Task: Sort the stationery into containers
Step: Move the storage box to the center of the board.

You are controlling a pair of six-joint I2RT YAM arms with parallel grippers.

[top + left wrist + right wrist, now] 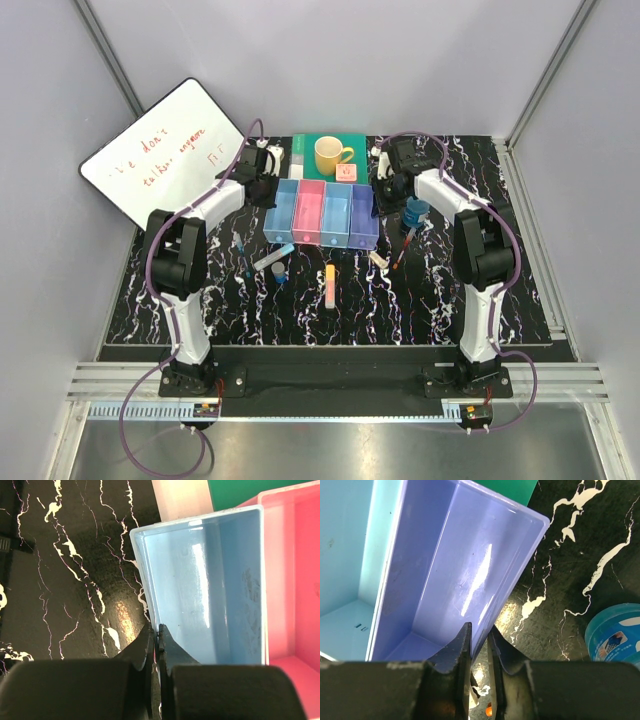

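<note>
The containers (pixel 320 212) are four joined bins, light blue, pink-red, light blue and purple, standing mid-table. My left gripper (pixel 268 190) is shut on the left wall of the end light blue bin (pixel 210 580), one finger inside and one outside (pixel 156 630). At the other end, my right gripper (pixel 385 190) straddles the right wall of the purple bin (pixel 450 565), jaws nearly together on it (pixel 479 630). Stationery lies loose in front: a grey marker (pixel 272 258), an orange-yellow bar (pixel 329 283), a red pen (pixel 403 252) and a white eraser (pixel 378 258). A blue bottle (pixel 415 212) (pixel 612 632) stands beside the purple bin.
Behind the bins a green book (pixel 305 148) carries a yellow mug (pixel 330 155) and a pink cube (pixel 347 172). A whiteboard (pixel 165 165) leans at the back left. The pink-red bin (pixel 295 570) adjoins the one I hold.
</note>
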